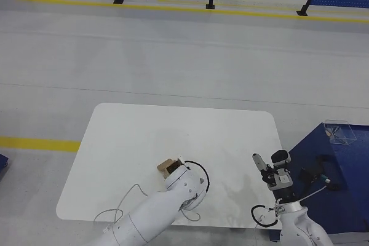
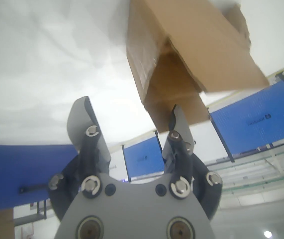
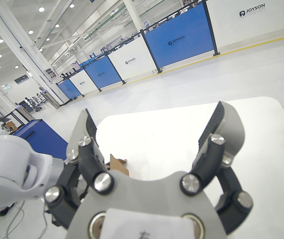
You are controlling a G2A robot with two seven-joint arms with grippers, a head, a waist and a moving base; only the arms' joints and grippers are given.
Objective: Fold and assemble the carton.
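A white table (image 1: 172, 129) with rounded corners stands on a pale floor. At its near middle, slightly left of centre, the left arm (image 1: 172, 197) reaches in from the near edge, and the brown carton (image 1: 168, 165) sits on the table just at the far end of that arm's wrist. In the left wrist view the left pincer (image 2: 129, 105) is spread apart with nothing between its fingers. The carton (image 2: 181, 50) lies just ahead of it, partly formed, with one flap standing out loose and an open end facing the pincer. One fingertip (image 2: 179, 118) overlaps the carton's nearest edge; whether it touches cannot be told. Farther right, near the table's near right corner, the right pincer (image 1: 269, 161) is held above the surface, well apart from the carton. Its own view shows the right pincer (image 3: 154, 111) wide open and empty, with the carton (image 3: 117, 162) small beyond it beside the other arm. Right of the table stands a blue cabinet (image 1: 350, 178) with a clear container (image 1: 339, 130) on its far corner.
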